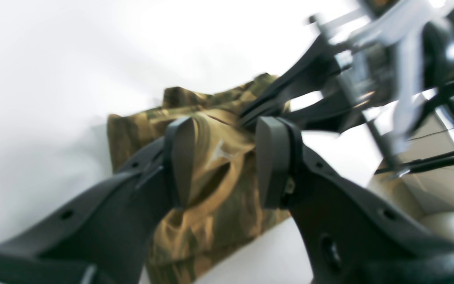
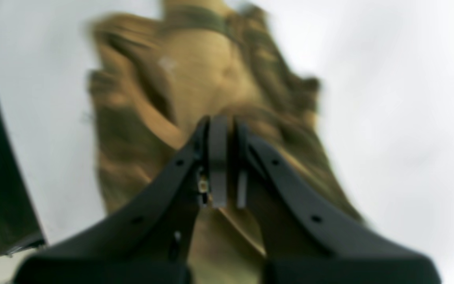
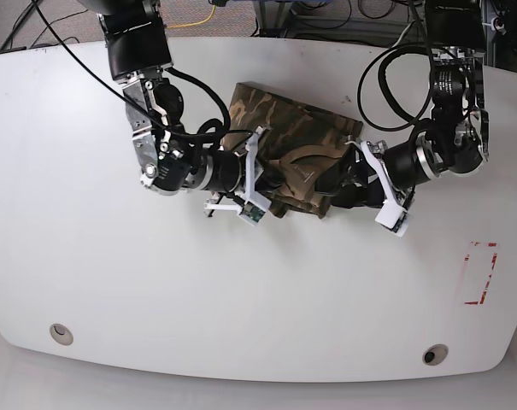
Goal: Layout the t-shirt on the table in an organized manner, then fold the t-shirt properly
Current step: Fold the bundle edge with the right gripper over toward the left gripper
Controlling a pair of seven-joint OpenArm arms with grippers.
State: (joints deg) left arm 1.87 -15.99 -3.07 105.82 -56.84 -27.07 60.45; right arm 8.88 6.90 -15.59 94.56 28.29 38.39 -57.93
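Stage of the task. The t-shirt (image 3: 294, 149) is shown as a compact, roughly rectangular camouflage bundle near the middle of the table's (image 3: 258, 299) far edge, well apart from the red outline mark (image 3: 480, 273) near the right edge. It is judged to be neither spread flat nor neatly folded: creases and a raised tan fold are seen across it, so laying out and the folding proper are taken as still to be done.

Tools. The right tool (image 2: 223, 126) is seen with its jaws pressed together over the tan cloth; whether cloth is caught between them cannot be told through the blur. The left tool (image 1: 223, 157) is held with its jaws spread, the garment visible in the gap between them, nothing being pinched.

Limits of view. Both wrist views are smeared by motion. In the base view the near edge of the bundle is only partly covered by the two tools, and sleeves, collar and hem cannot be distinguished.
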